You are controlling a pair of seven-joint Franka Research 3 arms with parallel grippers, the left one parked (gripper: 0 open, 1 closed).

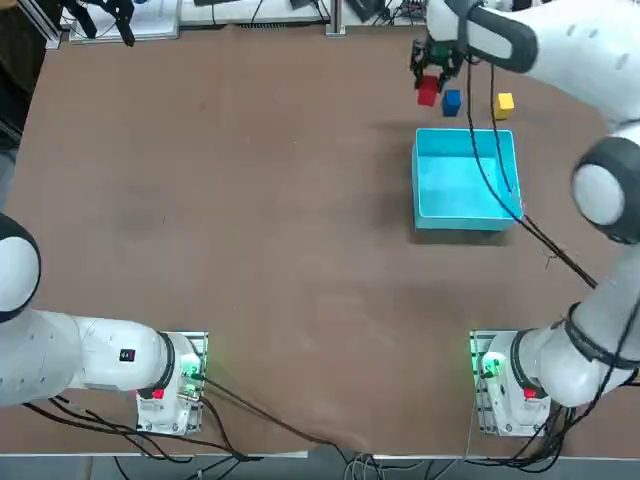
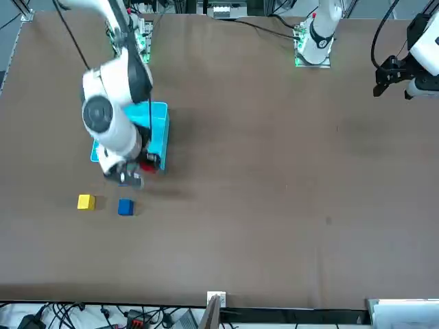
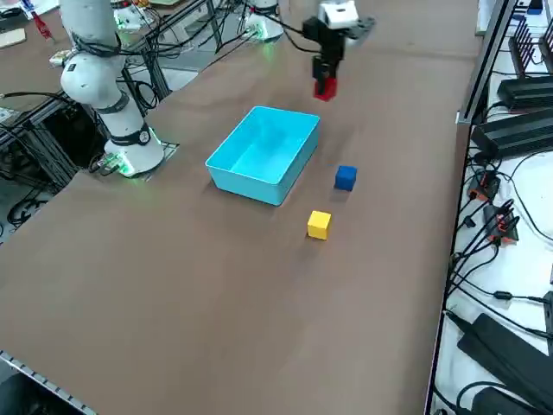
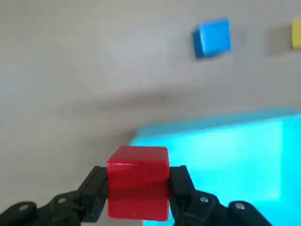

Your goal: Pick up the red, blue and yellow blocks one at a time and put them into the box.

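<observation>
right gripper [image 4: 138,193]: jaws clamped on red block [image 4: 138,182], raised above table [image 3: 259,303]
blue block [image 4: 212,37], yellow block [image 4: 296,34]: beyond the jaws, on table
box [image 3: 263,156]: empty interior, cut off in wrist view, whole in side view

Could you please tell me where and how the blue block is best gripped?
I would grip the blue block by two opposite upright faces, coming straight down from above. It is a small plain cube lying flat on the table, apart from the yellow block and the box. The right pincer holds the red block, so it would need freeing first.
</observation>
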